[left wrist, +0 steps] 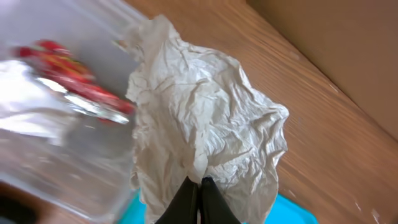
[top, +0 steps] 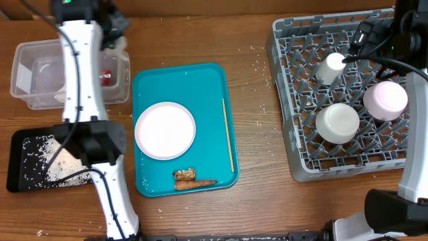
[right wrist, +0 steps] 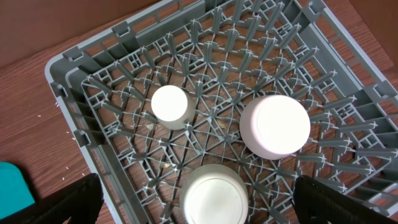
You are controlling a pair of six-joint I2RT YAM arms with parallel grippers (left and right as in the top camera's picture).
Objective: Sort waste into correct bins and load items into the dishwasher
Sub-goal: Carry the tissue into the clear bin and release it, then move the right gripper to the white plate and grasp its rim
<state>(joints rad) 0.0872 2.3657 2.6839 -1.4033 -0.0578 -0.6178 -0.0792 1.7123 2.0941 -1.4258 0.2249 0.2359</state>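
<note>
While the left gripper pinched just a fold of the crumpled tissue at the clear tub rim, an early release might have spilled it onto the worktop; the right gripper gaped wide over the dish rack.

overhead camera: fixed above the desk, facing straight down, far enough to take in the clear tub, teal tray and grey rack. left wrist camera: very close to the crumpled tissue, angled across the tub edge and a tray corner. right wrist camera: above the rack, looking steeply down into it. the overhead view shares this rack.
</note>
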